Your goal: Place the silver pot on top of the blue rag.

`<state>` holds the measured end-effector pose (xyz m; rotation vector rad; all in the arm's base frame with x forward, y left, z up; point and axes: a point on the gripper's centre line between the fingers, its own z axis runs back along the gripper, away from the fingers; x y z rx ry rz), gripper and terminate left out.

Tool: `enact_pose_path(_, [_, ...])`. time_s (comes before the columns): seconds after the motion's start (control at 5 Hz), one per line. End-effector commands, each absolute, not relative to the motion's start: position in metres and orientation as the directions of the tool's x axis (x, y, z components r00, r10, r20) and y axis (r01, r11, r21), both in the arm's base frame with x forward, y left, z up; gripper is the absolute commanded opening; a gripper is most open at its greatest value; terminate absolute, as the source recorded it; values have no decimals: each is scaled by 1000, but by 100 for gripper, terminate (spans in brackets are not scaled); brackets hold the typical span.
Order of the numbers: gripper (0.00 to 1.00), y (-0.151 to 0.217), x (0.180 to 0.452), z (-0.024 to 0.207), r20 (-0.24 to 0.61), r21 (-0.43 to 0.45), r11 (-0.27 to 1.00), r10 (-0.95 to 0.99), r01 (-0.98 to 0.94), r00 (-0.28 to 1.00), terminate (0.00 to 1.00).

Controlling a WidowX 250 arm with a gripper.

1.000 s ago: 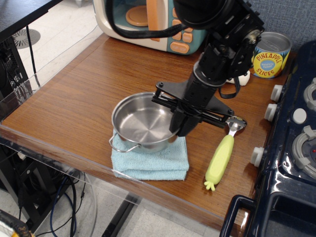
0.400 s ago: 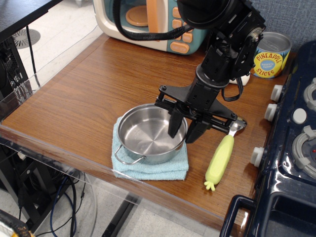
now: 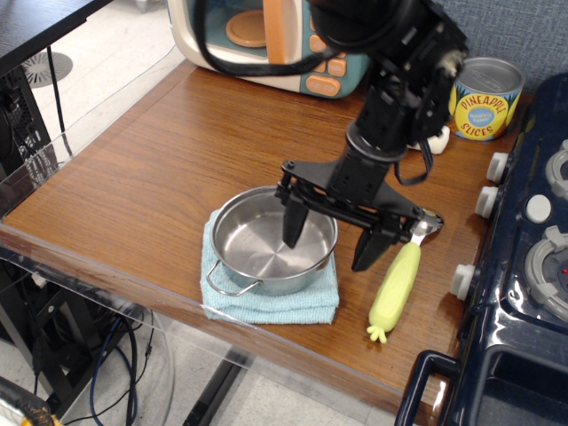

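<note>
The silver pot sits on the blue rag near the table's front edge, one wire handle pointing toward the front. The rag shows around the pot's front and right side. My gripper hangs just above the pot's right rim with its jaws spread wide. One finger is over the pot's inside, the other is outside to the right. It holds nothing.
A yellow-handled utensil lies right of the rag. A pineapple can stands at the back right. A toy microwave is at the back. A dark toy stove fills the right side. The wooden table's front edge is close to the rag.
The pot went down onto the rag. My gripper let go of its right rim and opened wide.
</note>
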<state>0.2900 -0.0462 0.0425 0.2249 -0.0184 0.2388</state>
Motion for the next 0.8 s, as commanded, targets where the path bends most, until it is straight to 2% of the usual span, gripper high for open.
enact_pose_path(0.0, [100, -45, 289, 102, 159, 56, 962, 256, -267, 953, 0])
enact_pose_path(0.2, [100, -40, 287, 128, 193, -3, 954, 294, -299, 936, 0])
enact_pose_path(0.6, [100, -40, 287, 128, 193, -3, 954, 294, -299, 936, 0])
